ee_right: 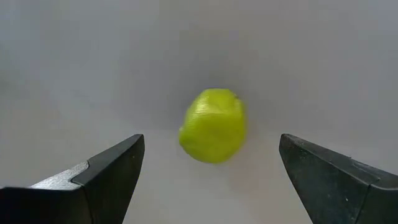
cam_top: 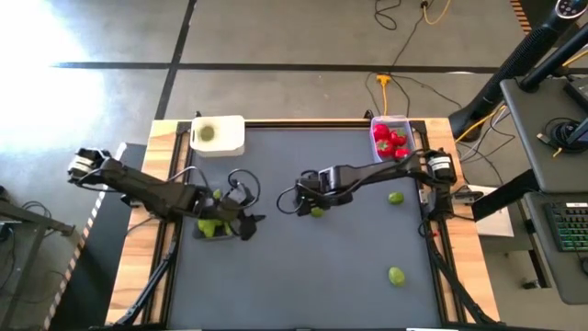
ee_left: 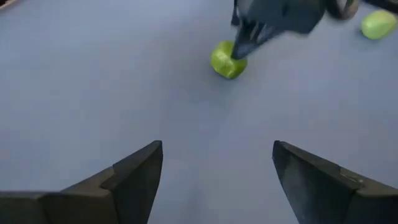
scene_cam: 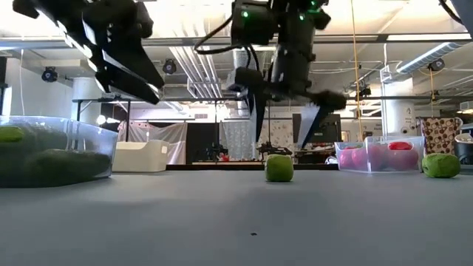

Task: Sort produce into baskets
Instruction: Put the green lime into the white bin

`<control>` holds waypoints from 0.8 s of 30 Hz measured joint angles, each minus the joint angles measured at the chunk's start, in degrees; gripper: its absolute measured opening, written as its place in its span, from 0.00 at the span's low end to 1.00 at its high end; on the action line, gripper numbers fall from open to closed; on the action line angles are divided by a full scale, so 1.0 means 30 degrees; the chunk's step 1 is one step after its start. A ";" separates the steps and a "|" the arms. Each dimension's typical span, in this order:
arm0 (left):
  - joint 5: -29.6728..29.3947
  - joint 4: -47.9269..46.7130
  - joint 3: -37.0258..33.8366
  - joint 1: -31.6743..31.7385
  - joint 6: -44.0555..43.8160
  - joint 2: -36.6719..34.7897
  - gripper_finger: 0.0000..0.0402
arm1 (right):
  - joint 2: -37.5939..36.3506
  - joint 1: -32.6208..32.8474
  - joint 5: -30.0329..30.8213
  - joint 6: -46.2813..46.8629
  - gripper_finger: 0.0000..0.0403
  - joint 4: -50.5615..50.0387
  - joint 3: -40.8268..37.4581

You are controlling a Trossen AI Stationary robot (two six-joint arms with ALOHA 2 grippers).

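Observation:
A small yellow-green ball lies on the dark mat near the table's middle. My right gripper hovers open just above it, pointing down, one finger on either side, touching nothing. My left gripper is open and holds nothing. It stands above the mat left of the ball, next to a clear tub holding green pods. The left wrist view shows the ball beyond its spread fingers. A clear tub at the far right holds red pieces.
Two more yellow-green balls lie on the mat, one right of centre and one near the front right. A white tub with one green ball in it stands at the far left. Wooden strips border the mat.

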 joint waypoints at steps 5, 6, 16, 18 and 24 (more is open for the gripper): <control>-0.0771 -0.0001 0.0141 -0.0754 -0.0891 0.0005 0.70 | 0.0000 0.0007 -0.0330 0.1385 0.91 0.3708 -0.1851; -0.0799 0.0000 0.0200 -0.0815 -0.0988 0.0006 0.70 | 0.0000 0.0000 -0.0480 0.1530 0.91 0.4608 -0.2135; -0.0799 0.0117 0.0430 -0.0856 -0.1456 0.1033 0.70 | -0.0015 0.0260 -0.1558 -0.0570 0.91 1.3487 -0.3100; -0.0806 0.0375 0.0430 -0.0850 -0.1612 0.1612 0.70 | -0.0159 0.0325 -0.1488 -0.0967 0.91 1.2843 -0.2788; -0.0851 0.2157 0.0566 -0.0684 -0.4005 0.4319 0.74 | -0.1414 0.1145 -0.0828 -0.1351 0.91 0.8074 -0.1478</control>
